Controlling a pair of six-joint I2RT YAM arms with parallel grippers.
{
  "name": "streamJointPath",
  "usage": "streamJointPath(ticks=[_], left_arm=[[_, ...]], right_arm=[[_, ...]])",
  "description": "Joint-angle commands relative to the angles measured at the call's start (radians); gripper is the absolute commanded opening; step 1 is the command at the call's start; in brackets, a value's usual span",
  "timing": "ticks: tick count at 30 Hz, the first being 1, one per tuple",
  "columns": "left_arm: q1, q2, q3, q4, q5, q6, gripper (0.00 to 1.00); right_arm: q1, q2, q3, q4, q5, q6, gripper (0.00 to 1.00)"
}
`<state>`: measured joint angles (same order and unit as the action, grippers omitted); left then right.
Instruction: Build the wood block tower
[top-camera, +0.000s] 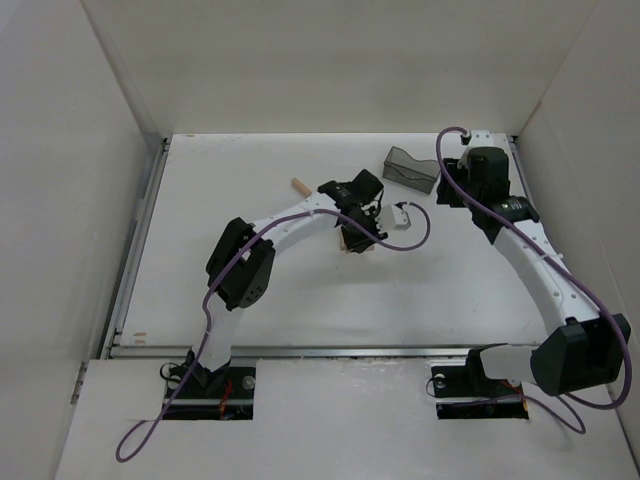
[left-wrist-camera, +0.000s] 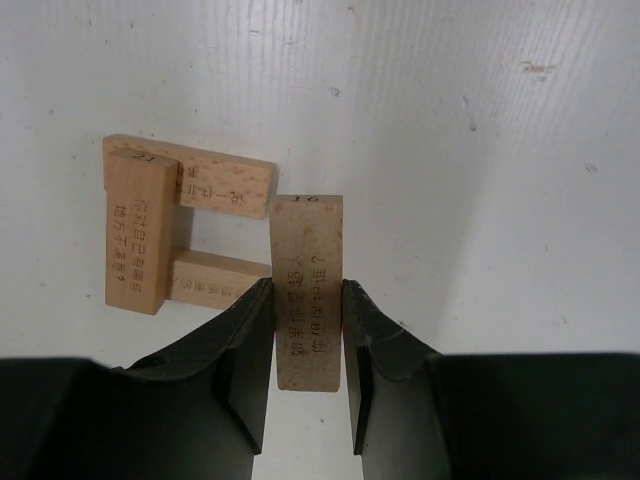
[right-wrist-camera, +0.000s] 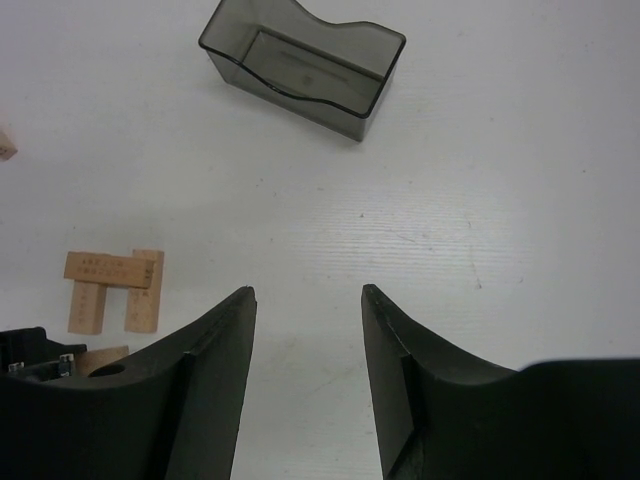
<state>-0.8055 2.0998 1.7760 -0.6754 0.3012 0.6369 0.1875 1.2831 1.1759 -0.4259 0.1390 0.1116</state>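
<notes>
My left gripper (left-wrist-camera: 308, 292) is shut on a wood block (left-wrist-camera: 308, 245), a tan bar with printed characters that points away from the wrist. Just left of it stands the tower (left-wrist-camera: 140, 235): two parallel bars with a third laid crosswise over their left ends. The held block hangs just right of the right ends of those two bars; whether it touches them I cannot tell. From above, the left gripper (top-camera: 360, 228) hides most of the tower. My right gripper (right-wrist-camera: 308, 290) is open and holds nothing, above bare table to the right of the tower (right-wrist-camera: 112, 268). One loose wood block (top-camera: 299, 185) lies farther back on the left.
A dark translucent grey bin (top-camera: 411, 168) stands at the back, close to the right arm's wrist; it also appears as the bin (right-wrist-camera: 305, 65) ahead of the right gripper. White walls enclose the table on three sides.
</notes>
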Motion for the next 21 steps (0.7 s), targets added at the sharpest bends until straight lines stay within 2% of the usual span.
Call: streamJointPath(ticks=[1,6,14,21], left_arm=[[0.012,-0.070,-0.049,0.069,0.007,0.030,0.00],[0.052,-0.070,-0.067,0.088,0.016,0.078,0.00],[0.061,-0.031,-0.010,0.100,0.035,0.087,0.00],[0.062,-0.011,-0.029,0.102,0.058,0.110,0.00]], right_arm=[[-0.008,-0.047,-0.002,0.049,0.005,-0.001,0.52],[-0.008,-0.067,-0.012,0.049,0.005,-0.001,0.52],[-0.008,-0.047,-0.012,0.049,0.005,-0.023,0.52],[-0.008,-0.028,-0.012,0.049,0.004,-0.032,0.52]])
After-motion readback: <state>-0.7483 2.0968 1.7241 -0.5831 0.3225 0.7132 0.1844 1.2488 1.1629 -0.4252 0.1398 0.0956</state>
